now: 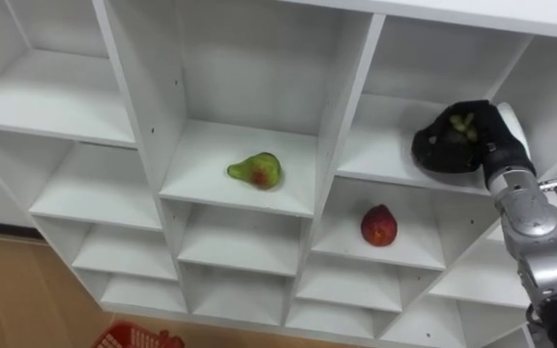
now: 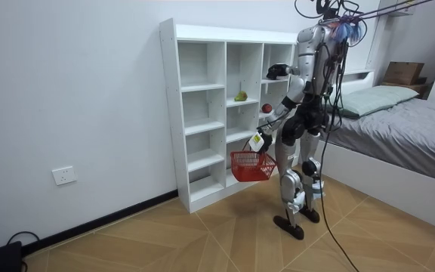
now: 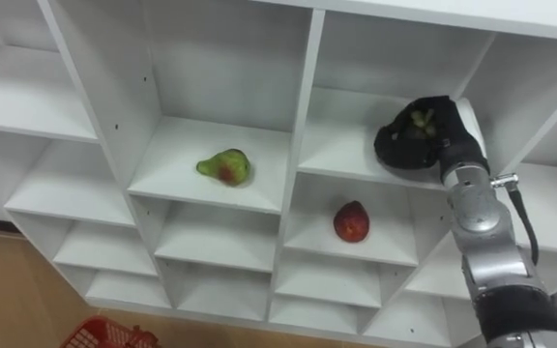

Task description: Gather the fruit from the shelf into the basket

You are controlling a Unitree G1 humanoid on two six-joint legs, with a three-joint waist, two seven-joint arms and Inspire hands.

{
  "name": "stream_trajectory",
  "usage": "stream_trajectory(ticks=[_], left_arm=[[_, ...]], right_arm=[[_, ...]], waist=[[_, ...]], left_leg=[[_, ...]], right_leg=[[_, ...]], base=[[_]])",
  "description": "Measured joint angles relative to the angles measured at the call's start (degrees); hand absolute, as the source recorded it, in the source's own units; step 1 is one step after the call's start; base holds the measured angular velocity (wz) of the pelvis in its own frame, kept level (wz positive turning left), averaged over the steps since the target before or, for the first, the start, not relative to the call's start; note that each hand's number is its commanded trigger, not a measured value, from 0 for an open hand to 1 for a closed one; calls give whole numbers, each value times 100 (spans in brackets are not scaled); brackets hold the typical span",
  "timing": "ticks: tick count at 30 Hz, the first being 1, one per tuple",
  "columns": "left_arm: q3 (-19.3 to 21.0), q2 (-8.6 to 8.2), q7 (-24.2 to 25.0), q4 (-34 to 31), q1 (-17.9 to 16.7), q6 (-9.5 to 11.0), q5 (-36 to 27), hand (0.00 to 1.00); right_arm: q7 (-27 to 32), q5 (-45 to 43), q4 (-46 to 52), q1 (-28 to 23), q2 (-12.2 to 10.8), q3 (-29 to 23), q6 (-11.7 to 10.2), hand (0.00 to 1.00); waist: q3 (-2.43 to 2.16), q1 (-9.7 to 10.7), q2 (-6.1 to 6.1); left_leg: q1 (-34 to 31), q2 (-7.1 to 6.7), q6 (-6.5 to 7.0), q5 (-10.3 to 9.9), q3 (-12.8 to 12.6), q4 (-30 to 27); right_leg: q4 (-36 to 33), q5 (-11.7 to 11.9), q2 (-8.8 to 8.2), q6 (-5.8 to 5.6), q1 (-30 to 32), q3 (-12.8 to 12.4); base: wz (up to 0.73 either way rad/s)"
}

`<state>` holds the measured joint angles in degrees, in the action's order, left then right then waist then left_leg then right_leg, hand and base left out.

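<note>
The green grapes (image 1: 464,124) lie in the upper right compartment of the white closet (image 1: 341,126), enclosed by the right hand (image 1: 472,145). Its dark fingers (image 1: 433,145) are clamped around the cluster. One compartment to the left, on a slightly lower shelf, a green pear (image 1: 256,171) with a red blush lies on its side. A round red fruit (image 1: 378,225) sits one level below the grapes. The left hand (image 2: 257,142) hangs low, fingers clamped on the handle of a red mesh basket (image 2: 251,166).
</note>
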<state>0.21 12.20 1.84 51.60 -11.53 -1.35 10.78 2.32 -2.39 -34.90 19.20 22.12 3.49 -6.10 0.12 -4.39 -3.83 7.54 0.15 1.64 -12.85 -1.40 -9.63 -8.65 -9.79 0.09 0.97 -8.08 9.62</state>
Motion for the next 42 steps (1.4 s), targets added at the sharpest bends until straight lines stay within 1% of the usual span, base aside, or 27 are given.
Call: stream_trajectory(ticks=[2,4,7,9,11,13,14,15,20,23,24,25,27,30,32,34,37,39,41,42], left_arm=[[-3,0,9,0,1,0,-2,100],[-58,6,11,0,1,-1,-2,100],[-93,-1,5,1,15,2,12,100],[-78,-6,1,8,18,59,68,100],[-41,-20,-2,14,15,107,71,100],[-31,-37,-14,15,15,137,69,100],[-8,-65,-26,13,14,143,67,100],[32,-100,-36,12,15,144,64,100],[78,-223,-53,5,21,143,67,100],[77,-237,-50,-124,-3,141,66,100],[77,-237,-46,-158,-5,141,66,100],[76,-236,-46,-175,-5,140,65,100],[64,-246,-82,-219,20,141,66,100],[42,-259,-135,-217,87,149,62,100],[-4,-261,-177,-196,121,156,56,100],[-90,-269,-224,-109,189,173,54,100],[-115,-302,-246,-87,224,180,55,100],[-154,-368,-276,-113,248,182,50,100],[-205,-392,-280,-157,273,182,30,100],[-214,-400,-279,-158,309,182,3,100]], right_arm=[[0,-1,60,-2,0,17,43,100],[0,-8,199,-10,-1,44,121,100],[-12,-31,509,-126,-36,67,137,100],[-142,-46,1057,-352,-105,59,198,100],[-255,-42,1531,-573,-184,59,199,100],[-364,-38,1877,-724,-221,61,205,100],[-419,-33,2139,-771,-237,61,256,100],[-452,-36,2455,-838,-240,61,260,100],[-574,-39,3414,-924,-267,62,250,100],[-795,-9,3751,-948,-276,81,277,100],[-868,4,3810,-950,-284,75,364,100],[-914,25,3811,-950,-283,74,387,100],[-1011,33,3873,-966,-415,73,486,100],[-1103,33,4001,-1109,-486,73,490,100],[-1153,34,4019,-1213,-529,122,487,100],[-1122,33,4018,-1379,-661,151,480,100],[-1336,5,4013,-1681,-698,413,480,100],[-1518,3,3958,-1923,-758,586,480,100],[-1614,7,3830,-1968,-800,693,481,100],[-1668,5,3730,-1978,-861,719,483,100]], waist=[[-6,1,10],[-24,4,21],[-36,29,49],[-30,77,95],[-25,80,129],[-30,76,159],[-26,76,177],[-23,87,185],[-27,77,180],[-39,67,153],[-39,62,153],[-40,67,152],[-43,84,149],[-43,86,148],[-41,86,150],[-35,82,159],[-13,78,190],[11,78,229],[28,72,252],[30,76,253]], left_leg=[[-8,0,0,0,0,2],[-10,0,-1,1,-13,-10],[-5,-2,-1,1,-36,-14],[-5,0,-1,2,-42,-13],[-5,1,-1,3,-79,-10],[-3,3,0,3,-85,-3],[-8,2,0,4,-87,5],[-17,1,2,5,-85,6],[-50,4,2,5,-81,6],[-94,5,2,6,-89,0],[-89,7,2,5,-88,2],[-86,8,2,5,-91,4],[-81,9,2,5,-145,8],[-79,6,2,5,-178,11],[-73,5,2,5,-197,10],[-76,7,2,5,-208,11],[-97,14,2,5,-241,12],[-149,10,4,4,-243,6],[-221,13,9,6,-240,-10],[-267,16,13,11,-241,-11]], right_leg=[[0,1,1,1,11,0],[-7,1,0,1,20,1],[-4,1,-1,2,28,-17],[-3,1,-3,2,56,-18],[-3,1,-5,2,69,-18],[-1,1,-9,1,67,-17],[-1,1,-18,1,76,-17],[0,1,-23,1,85,-16],[0,0,-12,1,87,-30],[-2,1,-8,1,126,-63],[-2,1,-5,2,127,-78],[-2,1,-3,2,127,-85],[-4,1,4,2,137,-97],[-4,3,7,4,147,-157],[-3,3,3,4,146,-154],[-3,3,-3,4,150,-154],[-6,4,-6,5,181,-159],[-39,4,-11,5,247,-157],[-97,4,-14,5,338,-159],[-116,5,-16,6,386,-158]], base=[[0],[-2],[-4],[0],[-4],[0],[0],[0],[0],[0],[-3],[-5],[-7],[-7],[-2],[-2],[-4],[0],[0],[0]])
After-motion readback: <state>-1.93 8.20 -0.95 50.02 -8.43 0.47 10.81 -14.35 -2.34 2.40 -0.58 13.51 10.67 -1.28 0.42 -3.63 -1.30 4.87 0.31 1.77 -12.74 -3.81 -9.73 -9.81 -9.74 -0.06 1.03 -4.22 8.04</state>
